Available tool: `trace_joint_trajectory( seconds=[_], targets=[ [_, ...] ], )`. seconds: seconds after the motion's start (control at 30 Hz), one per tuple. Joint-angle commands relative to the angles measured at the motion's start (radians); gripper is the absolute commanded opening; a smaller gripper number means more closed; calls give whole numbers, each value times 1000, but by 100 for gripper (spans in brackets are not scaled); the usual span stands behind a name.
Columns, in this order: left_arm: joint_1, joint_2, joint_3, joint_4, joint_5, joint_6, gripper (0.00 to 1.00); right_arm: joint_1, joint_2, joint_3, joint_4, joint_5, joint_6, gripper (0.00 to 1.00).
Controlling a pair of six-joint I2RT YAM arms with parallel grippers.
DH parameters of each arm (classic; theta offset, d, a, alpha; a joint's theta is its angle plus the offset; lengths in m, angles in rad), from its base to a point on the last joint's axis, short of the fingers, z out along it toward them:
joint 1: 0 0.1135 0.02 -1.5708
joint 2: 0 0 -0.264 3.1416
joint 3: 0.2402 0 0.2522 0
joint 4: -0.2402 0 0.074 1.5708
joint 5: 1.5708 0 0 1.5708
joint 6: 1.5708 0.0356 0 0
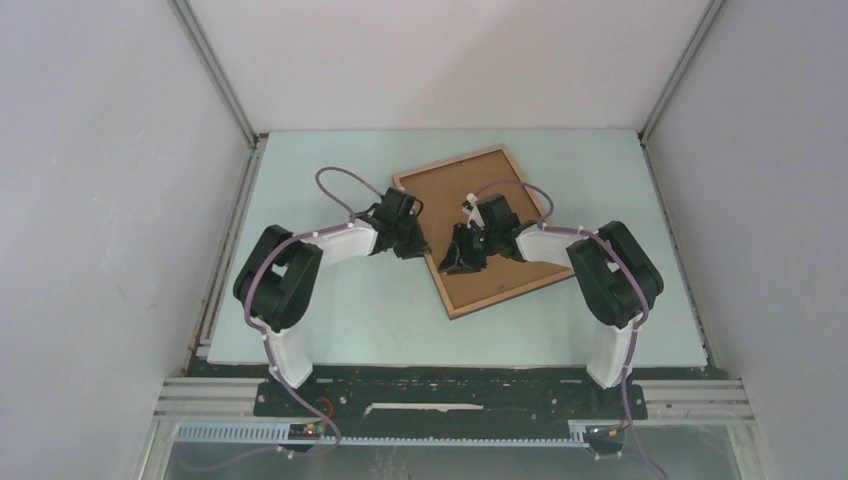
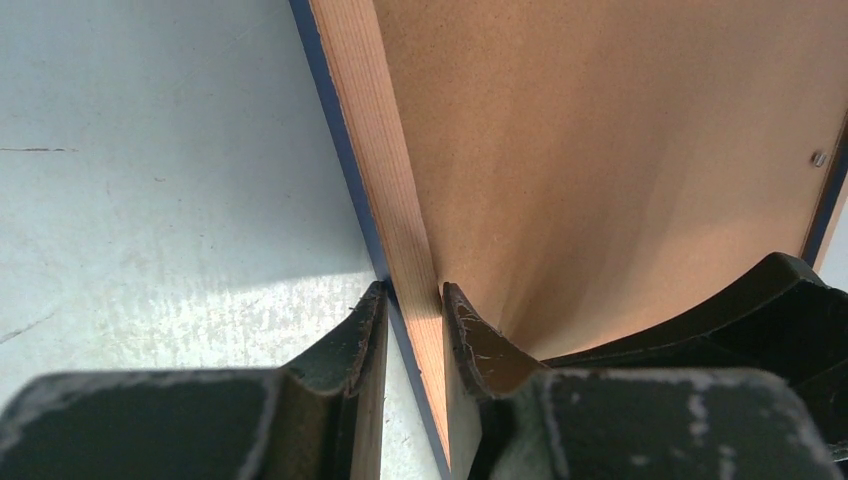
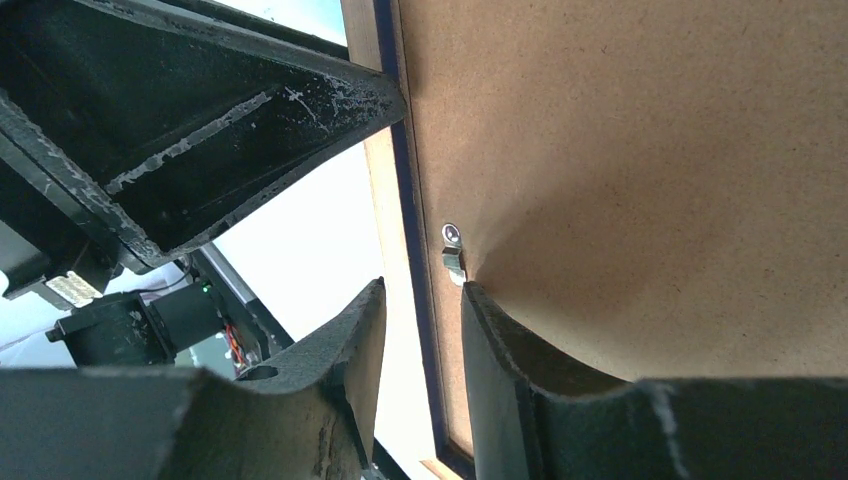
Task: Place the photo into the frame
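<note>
The frame [image 1: 450, 163] lies back-up and skewed on the table, its brown backing board [image 1: 470, 190] filling it. The photo is hidden. My left gripper [image 1: 410, 245] is at the frame's left rail. In the left wrist view, this gripper [image 2: 413, 290] is shut on the light wood rail [image 2: 385, 170], one finger on the navy outer side and the other inside, against the board [image 2: 600, 150]. My right gripper [image 1: 462, 262] stands over the frame's lower left part. It [image 3: 422, 288] straddles the rail [image 3: 382, 200], open, with a gap at the outer finger. A metal tab [image 3: 453, 262] sits by the inner finger.
The pale green tabletop [image 1: 330, 320] is boxed in by grey walls on three sides. A metal rail [image 1: 450, 400] runs along the near edge by the arm bases. The left gripper's dark body [image 3: 200, 120] looms close in the right wrist view. A small screw [image 2: 818, 158] marks the board's far side.
</note>
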Motion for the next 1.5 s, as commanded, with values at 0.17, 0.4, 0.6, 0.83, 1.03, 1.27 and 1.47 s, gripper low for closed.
trace_joint_trajectory(
  seconds=[0.17, 0.4, 0.6, 0.83, 1.03, 1.27, 1.47],
  targets=[
    [10, -25, -49, 157, 109, -58, 0, -19, 36, 28, -7, -21, 19, 39],
    [10, -30, -45, 168, 115, -82, 0, -22, 57, 45, -6, -60, 17, 37],
    [11, -24, -47, 163, 118, -96, 0, -28, 103, 81, -7, -137, 14, 36],
    [10, -28, -52, 166, 122, -108, 0, -14, 156, 91, 94, -265, 95, 34],
    [13, -48, -52, 160, 107, -101, 0, -13, 149, 89, 124, -244, 118, 33],
    [24, -41, -51, 133, 99, -87, 0, -13, -69, 20, -5, 29, -40, 37],
    [24, -37, -69, 135, 104, -83, 0, -27, -54, 22, -21, 25, -65, 39]
  ],
)
